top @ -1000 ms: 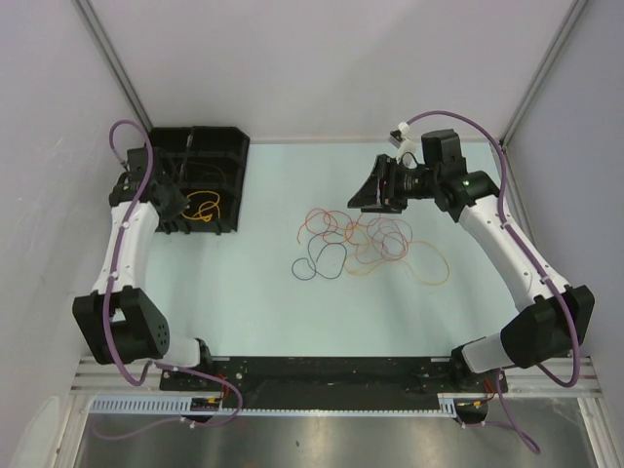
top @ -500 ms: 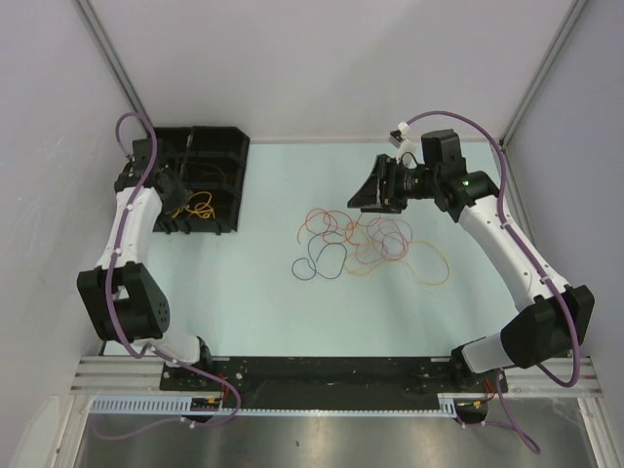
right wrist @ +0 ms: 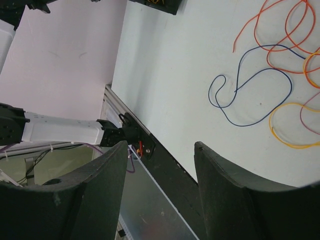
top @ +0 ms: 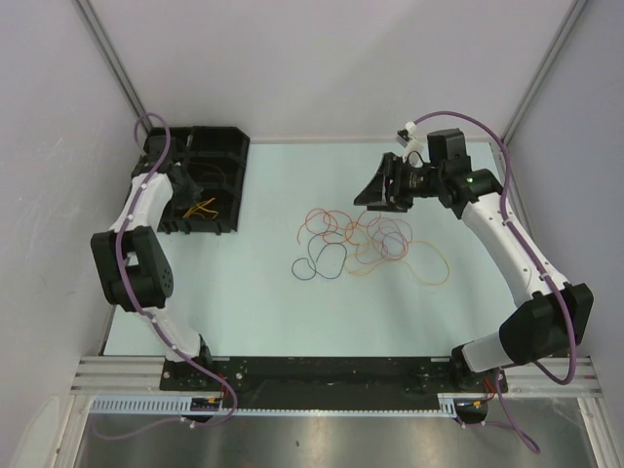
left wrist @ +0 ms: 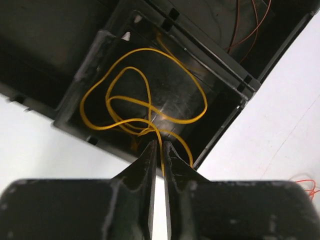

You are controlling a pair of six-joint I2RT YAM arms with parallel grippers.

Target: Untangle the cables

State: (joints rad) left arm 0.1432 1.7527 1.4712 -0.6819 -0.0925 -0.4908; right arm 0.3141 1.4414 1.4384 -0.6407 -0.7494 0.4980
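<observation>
My left gripper is shut on a strand of a yellow cable. The rest of that cable lies looped inside a compartment of the black bin. In the top view the left gripper is over the bin, with the yellow cable below it. The other cables, orange, red, yellow and pinkish, lie tangled mid-table, with a dark cable at their left. My right gripper is open and empty, above the tangle's far edge. The right wrist view shows the dark cable and orange loops.
A thin red-orange cable lies in the neighbouring bin compartment. A bit of red cable shows on the table at the left wrist view's right edge. Walls close in left, right and behind. The arm base rail runs along the near edge.
The left arm has swung its elbow up and away from the left wall, turning the wrist over the bin. The right gripper has shifted slightly right.
</observation>
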